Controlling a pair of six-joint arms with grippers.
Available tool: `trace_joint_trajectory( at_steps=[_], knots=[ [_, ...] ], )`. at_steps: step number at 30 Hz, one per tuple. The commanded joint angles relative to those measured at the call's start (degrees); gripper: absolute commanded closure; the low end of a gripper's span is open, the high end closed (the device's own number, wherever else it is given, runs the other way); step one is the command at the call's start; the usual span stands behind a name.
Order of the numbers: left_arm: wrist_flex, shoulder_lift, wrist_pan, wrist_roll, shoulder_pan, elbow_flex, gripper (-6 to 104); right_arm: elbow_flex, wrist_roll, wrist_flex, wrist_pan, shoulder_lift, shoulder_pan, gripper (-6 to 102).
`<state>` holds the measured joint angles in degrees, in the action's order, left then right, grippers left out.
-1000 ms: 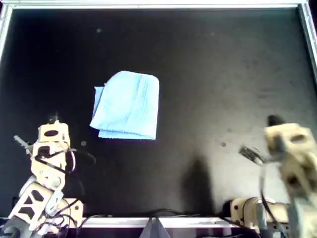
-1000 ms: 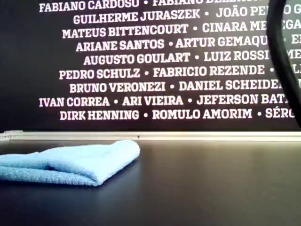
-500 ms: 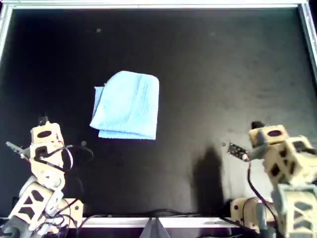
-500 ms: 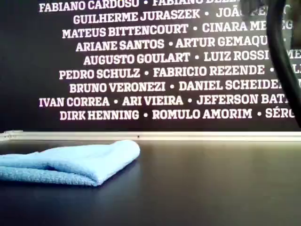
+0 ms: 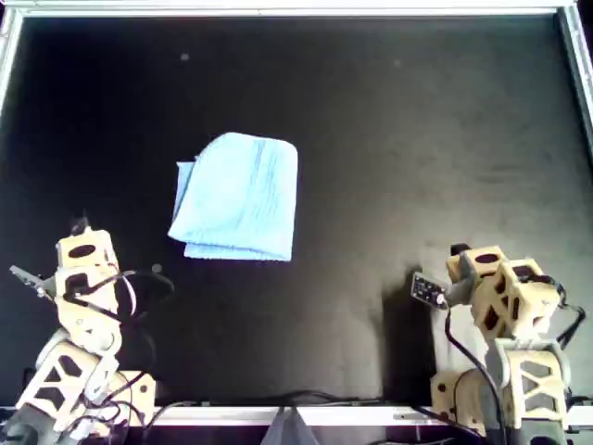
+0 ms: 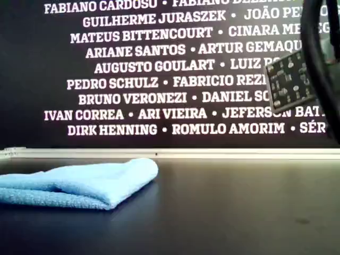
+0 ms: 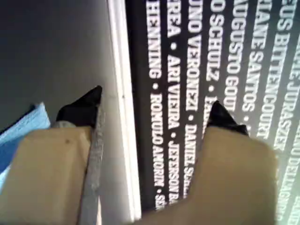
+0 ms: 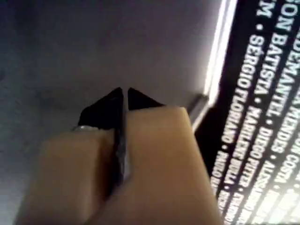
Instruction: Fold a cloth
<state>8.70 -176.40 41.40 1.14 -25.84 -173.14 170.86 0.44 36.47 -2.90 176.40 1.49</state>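
The light blue cloth (image 5: 236, 197) lies folded into a compact rectangle on the black table, left of centre in the overhead view, and low at the exterior view's left as the cloth (image 6: 79, 183). No gripper touches it. My left gripper (image 5: 82, 228) rests at the overhead view's lower left, well short of the cloth. In the left wrist view the left gripper (image 7: 154, 108) is open and empty, with a corner of the cloth (image 7: 23, 133) beside one finger. My right gripper (image 5: 460, 256) sits at the overhead view's lower right. The right gripper (image 8: 124, 98) is shut on nothing.
A metal rim (image 5: 296, 9) frames the black table. A dark wall with white names (image 6: 159, 69) stands behind it. A small circuit board (image 6: 289, 79) on the right arm and a black cable (image 6: 319, 64) show at the exterior view's right.
The right arm has drawn back toward the overhead view's lower edge and leftward, bringing its circuit board into the exterior view. The left arm shifted slightly, then stayed. The cloth has not moved.
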Motion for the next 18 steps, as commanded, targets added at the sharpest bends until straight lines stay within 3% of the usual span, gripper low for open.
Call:
trace_joint_trajectory(
  at_steps=[1, 5, 14, 16, 18],
  knots=[
    [-0.26, -0.53, 0.79, -0.35, -1.05, 0.79, 21, 1.41, 0.35, -3.34, 0.44, 1.49, -0.44, 95],
    [1.14, -0.53, 0.88, -0.35, -1.14, 0.79, 21, 1.67, 0.35, -3.34, 0.35, 1.49, -0.44, 95],
    [13.1, -1.23, -0.09, -0.88, -0.53, 0.88, 20, 2.29, 0.44, -7.91, -0.53, 1.32, -0.35, 95],
    [13.54, -1.23, 0.09, -2.81, -0.18, 0.88, 20, 2.55, 1.05, -10.11, -0.53, 1.23, -0.26, 95],
    [14.06, -0.97, 0.0, -6.15, -0.18, 0.88, 20, 2.55, 3.43, -11.16, -0.53, 1.23, 0.35, 95]
  ],
)
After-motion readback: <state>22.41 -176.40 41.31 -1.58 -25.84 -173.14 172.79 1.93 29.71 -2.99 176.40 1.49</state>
